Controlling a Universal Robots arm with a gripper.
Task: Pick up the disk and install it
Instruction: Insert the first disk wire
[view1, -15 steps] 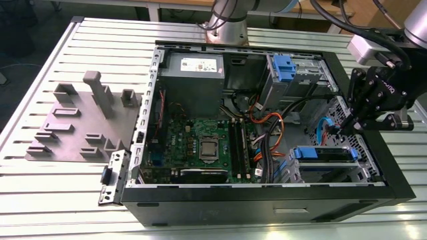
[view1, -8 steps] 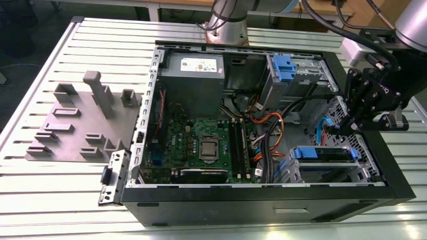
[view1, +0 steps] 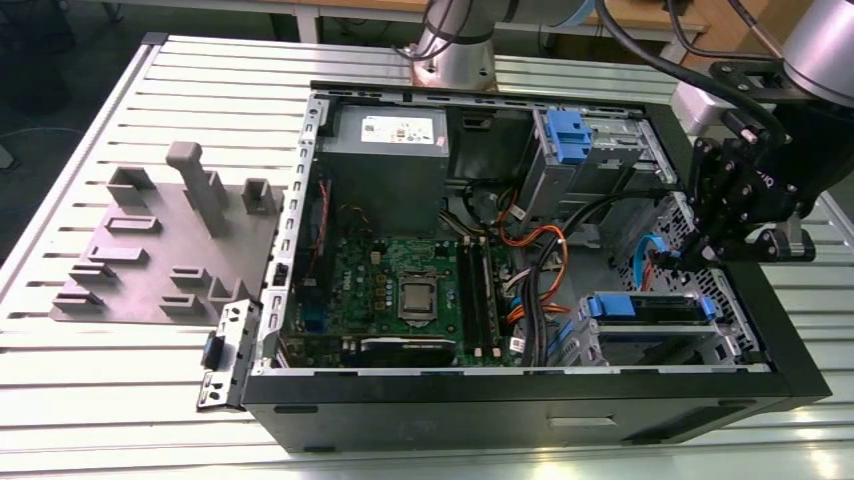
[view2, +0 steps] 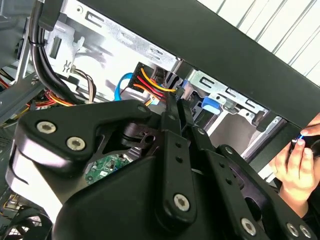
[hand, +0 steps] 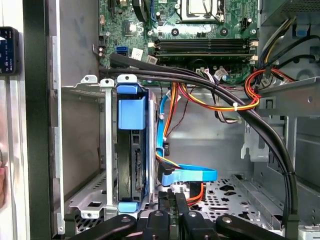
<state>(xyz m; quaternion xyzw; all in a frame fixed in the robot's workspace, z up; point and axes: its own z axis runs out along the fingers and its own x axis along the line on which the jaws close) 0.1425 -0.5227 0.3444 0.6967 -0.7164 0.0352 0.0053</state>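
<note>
1. Disk (view1: 647, 308) (hand: 132, 150): flat silver slab in a blue plastic frame, seated inside a grey sheet-metal cage (hand: 107, 150) in a corner of the black computer case (view1: 534, 410).
2. Gripper (view1: 701, 255) (hand: 172, 197): black, jointed, just beside that cage; slim jaws nearly closed, holding a cable end.
3. Nearby: glossy orange, black and blue cables (hand: 215, 105), green circuit board (view1: 400, 280).

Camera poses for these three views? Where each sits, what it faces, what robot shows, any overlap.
Exterior view: off the arm, above, looking down into the open computer case; arm and gripper at that view's right.
First wrist view: on the arm, facing into the case at the caged drive; gripper linkage at frame edge.
Second wrist view: on the arm, behind the gripper; a person's hand beyond the case.
Shared: all show the orange cables.
</note>
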